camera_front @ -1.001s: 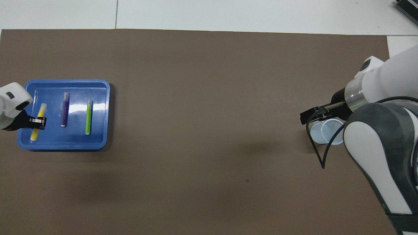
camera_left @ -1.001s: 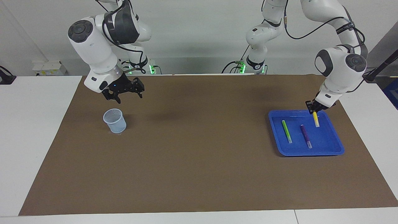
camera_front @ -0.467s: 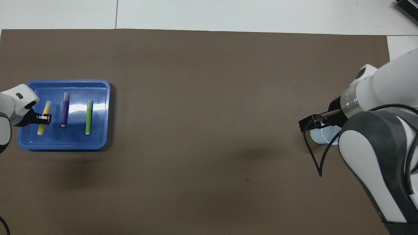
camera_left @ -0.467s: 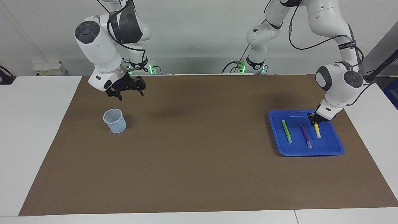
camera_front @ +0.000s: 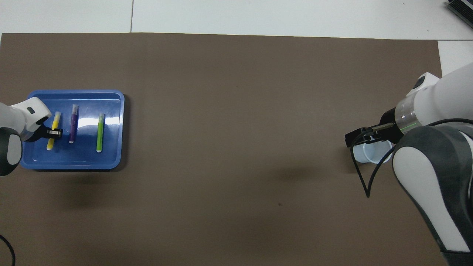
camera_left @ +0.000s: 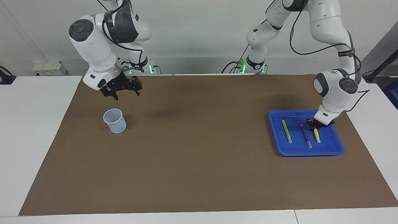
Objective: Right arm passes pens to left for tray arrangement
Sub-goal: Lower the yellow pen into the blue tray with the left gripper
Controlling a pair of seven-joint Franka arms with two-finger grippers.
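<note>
The blue tray (camera_left: 330, 141) (camera_front: 111, 109) sits at the left arm's end of the table. A light green pen (camera_left: 286, 131) (camera_front: 99, 132) and a purple pen (camera_left: 305, 136) (camera_front: 73, 127) lie side by side in it. My left gripper (camera_left: 314, 126) (camera_front: 55, 132) is down in the tray, shut on the yellow pen (camera_left: 317, 136) (camera_front: 56, 119). That pen is held low beside the purple one and roughly parallel to it. My right gripper (camera_left: 122, 93) (camera_front: 357, 136) hangs open and empty over the table by the mesh cup.
A small pale-blue mesh cup (camera_left: 114, 120) (camera_front: 374, 154) stands at the right arm's end of the brown mat (camera_left: 199, 149). White tabletop borders the mat on three sides.
The left gripper has come down into the tray with the yellow pen, bringing it close beside the purple pen. The right arm shifted slightly above the cup, still open.
</note>
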